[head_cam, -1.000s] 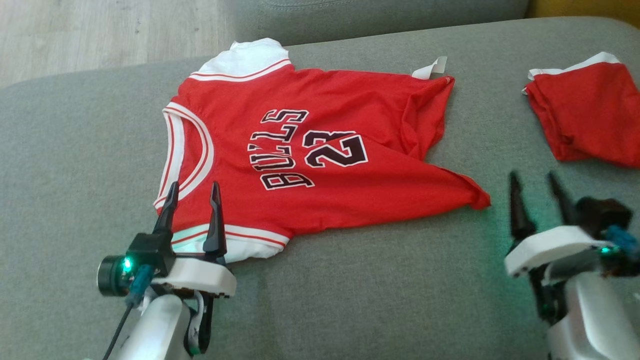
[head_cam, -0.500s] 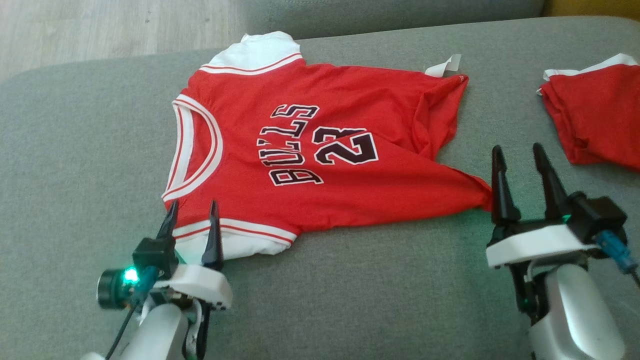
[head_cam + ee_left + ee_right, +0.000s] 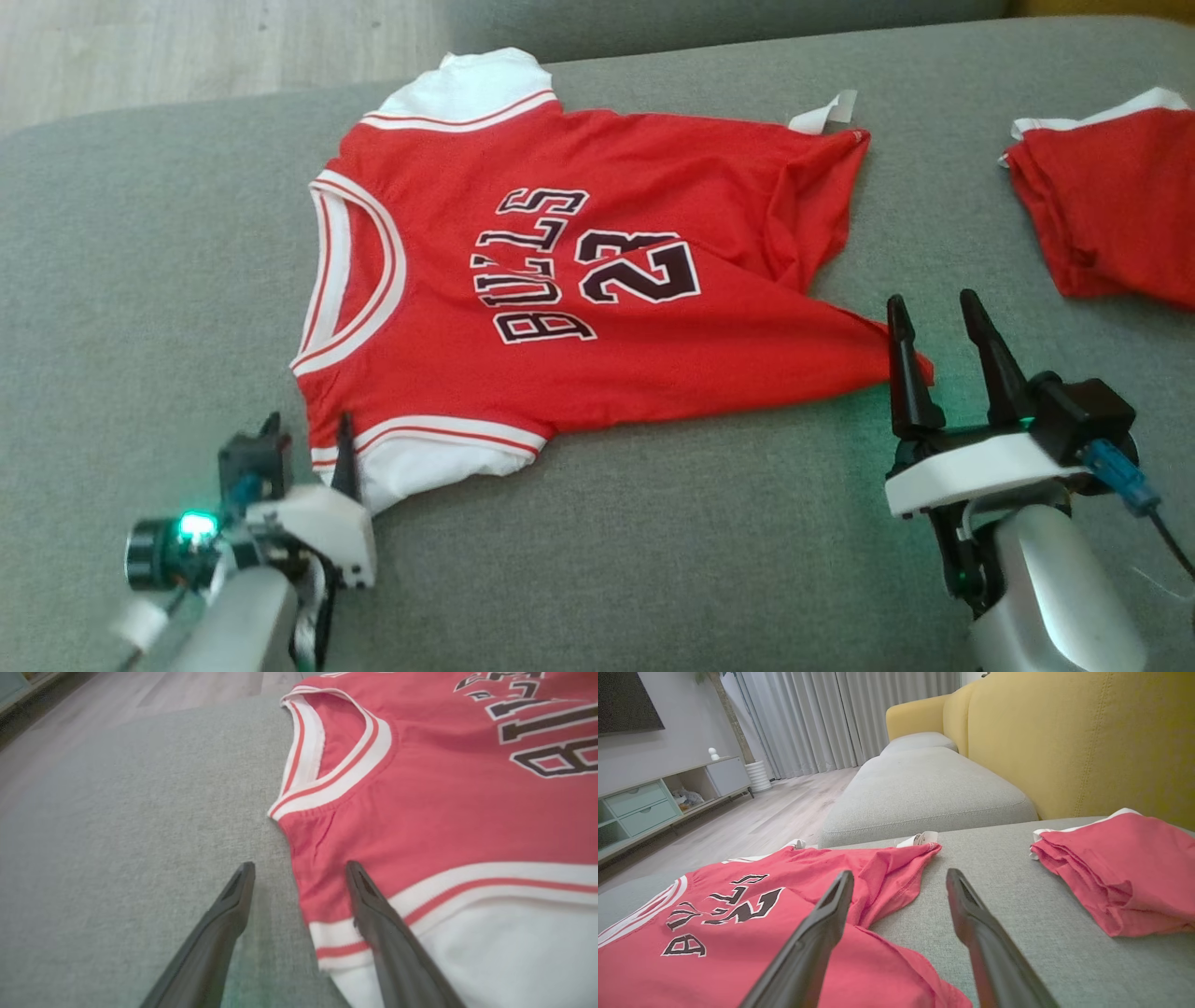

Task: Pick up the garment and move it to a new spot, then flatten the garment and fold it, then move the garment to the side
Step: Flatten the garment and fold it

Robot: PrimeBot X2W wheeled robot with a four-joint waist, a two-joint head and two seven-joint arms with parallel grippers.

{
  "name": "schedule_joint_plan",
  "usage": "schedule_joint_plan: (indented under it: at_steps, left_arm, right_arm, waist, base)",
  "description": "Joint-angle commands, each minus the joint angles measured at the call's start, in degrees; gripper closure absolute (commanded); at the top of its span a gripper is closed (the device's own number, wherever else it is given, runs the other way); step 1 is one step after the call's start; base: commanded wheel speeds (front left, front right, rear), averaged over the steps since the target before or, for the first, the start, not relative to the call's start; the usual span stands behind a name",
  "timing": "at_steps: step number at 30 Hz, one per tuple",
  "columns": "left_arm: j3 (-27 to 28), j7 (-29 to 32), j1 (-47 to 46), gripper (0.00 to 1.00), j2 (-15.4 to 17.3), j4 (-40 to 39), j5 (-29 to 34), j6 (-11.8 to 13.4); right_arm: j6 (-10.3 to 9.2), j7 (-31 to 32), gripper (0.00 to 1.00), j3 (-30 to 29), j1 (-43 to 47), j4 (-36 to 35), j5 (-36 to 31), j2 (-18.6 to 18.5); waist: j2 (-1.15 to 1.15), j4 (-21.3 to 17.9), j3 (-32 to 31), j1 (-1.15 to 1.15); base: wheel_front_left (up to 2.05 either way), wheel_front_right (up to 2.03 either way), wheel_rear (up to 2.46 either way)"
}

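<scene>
The red shirt (image 3: pixel 579 280) lay spread on the grey sofa seat (image 3: pixel 653 560), its length running sideways, with the collar toward the left and the hem toward the right. The left gripper (image 3: pixel 308 437) stood at the shirt's near shoulder corner, the right gripper (image 3: pixel 935 317) at its near hem corner. Both had their fingers spread apart and held nothing.

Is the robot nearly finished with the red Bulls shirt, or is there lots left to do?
Not nearly. Done: the jersey lies spread out on the grey cushion, though its hem end is rumpled. In hand: the left gripper sits open at the near sleeve, and the right gripper is open at the near hem corner, neither gripping. Left: smoothing, folding, and moving it aside.
</scene>
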Motion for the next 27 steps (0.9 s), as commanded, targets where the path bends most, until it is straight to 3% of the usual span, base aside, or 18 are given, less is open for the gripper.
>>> schedule_joint_plan:
  at_steps: [1,6,7,8,9,20,27]
  left_arm:
    - [1.69,0.70,-3.24,0.00,1.85,-0.83,-0.07,-0.58]
    - [-0.88,9.00,-5.62,0.00,3.21,1.61,-1.15,-6.10]
    - [-1.30,10.11,-6.18,0.26,3.58,1.63,-1.26,-7.12]
    - [-1.57,10.74,-6.82,0.74,3.96,1.38,-1.38,-8.06]
    - [-1.82,11.09,-7.48,1.00,4.35,1.01,-1.41,-8.90]
    - [-2.73,6.54,-21.02,1.00,8.09,-5.74,0.83,-13.85]
    - [-3.24,5.48,-31.63,1.00,10.48,-3.32,2.44,-15.33]
  right_arm:
    - [-0.04,-0.61,0.00,1.46,-1.56,-1.44,0.35,-0.08]
    - [-0.04,-0.67,0.00,1.64,-2.28,-1.14,0.45,-0.07]
    - [-0.04,-0.68,0.00,1.70,-2.47,-1.16,0.47,-0.07]
    - [-0.04,-0.69,0.00,1.74,-2.66,-1.21,0.52,-0.07]
    - [-0.04,-0.70,0.00,1.75,-2.84,-1.26,0.59,-0.07]
    - [-0.04,-0.77,0.00,3.01,-5.00,-2.25,1.37,-0.07]
    - [-0.04,-0.78,0.00,4.48,-7.46,-3.37,2.35,-0.07]
  waist:
    - [0.00,-0.24,0.21,0.00]
    - [0.00,-1.16,1.16,0.00]
    - [0.00,-1.38,1.41,0.00]
    - [0.00,-1.59,1.68,0.00]
    - [0.00,-1.76,1.93,0.00]
    - [0.00,-3.68,6.42,0.00]
    - [0.00,-6.73,10.76,0.00]
  base:
    - [0.00,0.00,0.00]
    - [0.00,0.00,0.00]
    - [0.00,0.00,0.00]
    - [0.00,0.00,0.00]
    - [0.00,0.00,0.00]
    - [0.00,0.00,0.00]
    - [0.00,0.00,0.00]
